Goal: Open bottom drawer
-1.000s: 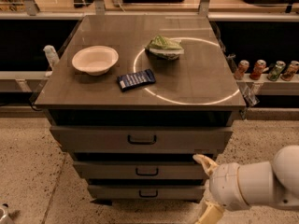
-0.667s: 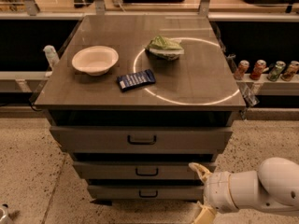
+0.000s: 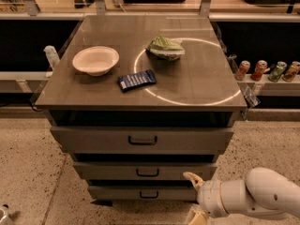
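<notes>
The bottom drawer (image 3: pixel 117 192) is the lowest and shallowest grey front of the cabinet's three, shut, with a small black loop handle (image 3: pixel 148 194). Above it are the middle drawer (image 3: pixel 108 170) and the wide top drawer (image 3: pixel 93 139), both shut. My gripper (image 3: pixel 194 197) is at the bottom right on a white arm, with one pale fingertip (image 3: pixel 191 177) up by the right end of the middle drawer and the other finger (image 3: pixel 196 216) at the frame's lower edge. The fingers stand apart and hold nothing. The gripper is right of the bottom drawer's handle.
On the cabinet top (image 3: pixel 197 83) are a white bowl (image 3: pixel 95 60), a dark blue packet (image 3: pixel 136 80) and a green chip bag (image 3: pixel 165 48). Several drink cans (image 3: pixel 267 71) stand on a shelf at the right. The speckled floor (image 3: pixel 28 172) surrounds the cabinet.
My gripper and arm have moved clearly down, closer to the lower drawers. The drawers and the things on top have not moved.
</notes>
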